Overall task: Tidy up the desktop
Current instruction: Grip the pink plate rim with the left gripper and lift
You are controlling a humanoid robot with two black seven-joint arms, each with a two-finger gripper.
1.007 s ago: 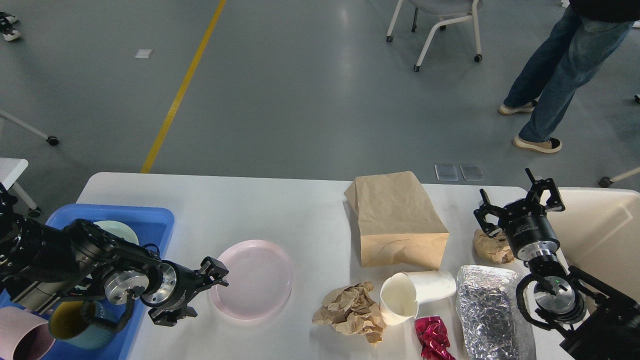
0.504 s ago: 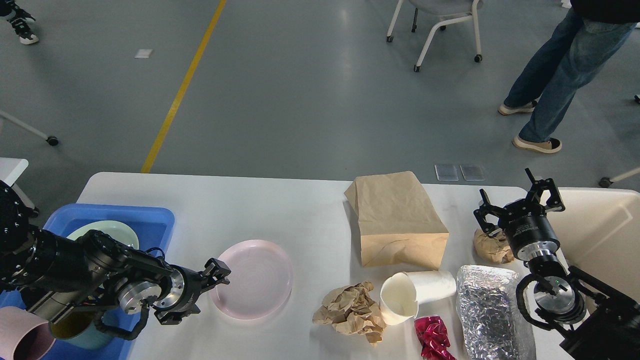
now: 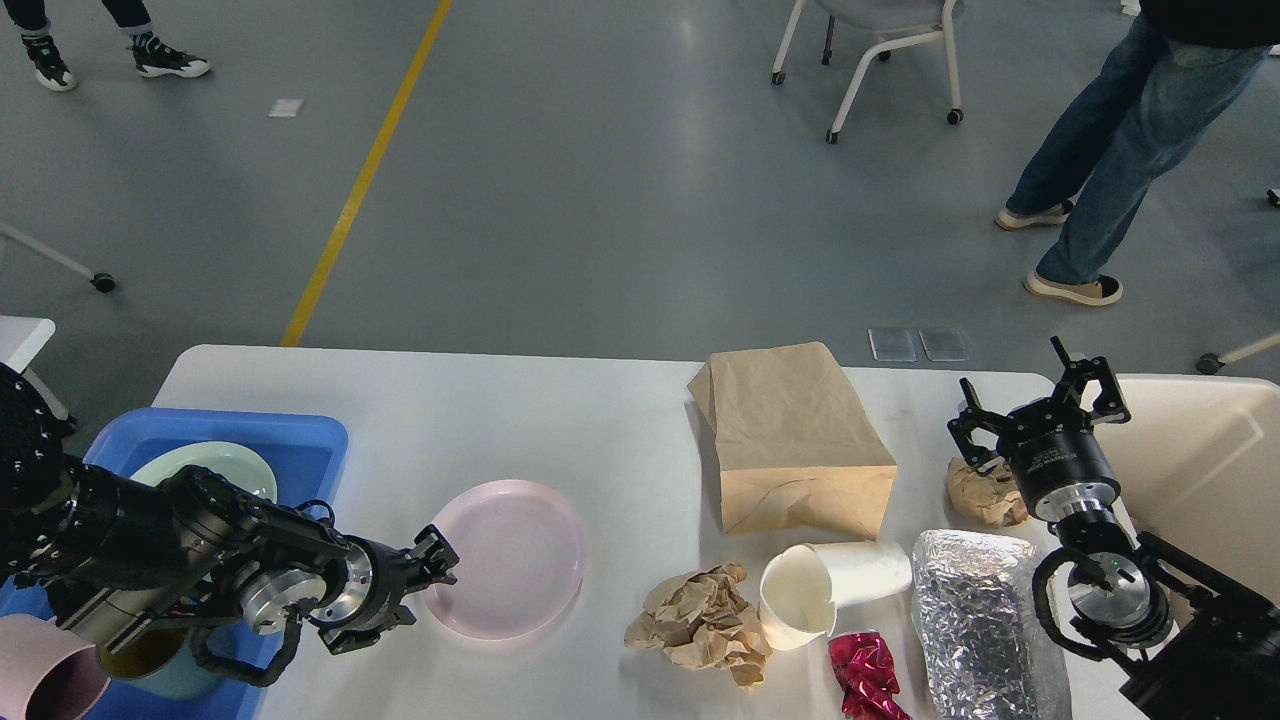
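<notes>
The white desktop (image 3: 560, 420) holds a pink plate (image 3: 512, 556), a brown paper bag (image 3: 795, 440), a crumpled brown paper (image 3: 700, 625), a white paper cup (image 3: 830, 590) lying on its side, a red foil wrapper (image 3: 865, 675), a silver foil bag (image 3: 975, 620) and a small brown paper ball (image 3: 985, 497). My left gripper (image 3: 420, 592) is open and empty, low at the plate's left rim. My right gripper (image 3: 1032, 408) is open and empty, just above and behind the small paper ball.
A blue tray (image 3: 300, 440) at the left edge holds a pale green plate (image 3: 210, 466), a teal mug (image 3: 150, 662) and a pink cup (image 3: 40, 682). A beige bin (image 3: 1215, 470) stands at the right edge. A person's legs (image 3: 1110, 150) and a chair (image 3: 880, 40) are beyond the table.
My left gripper has moved a little right and down, closer to the pink plate's left rim. The right arm has not moved.
</notes>
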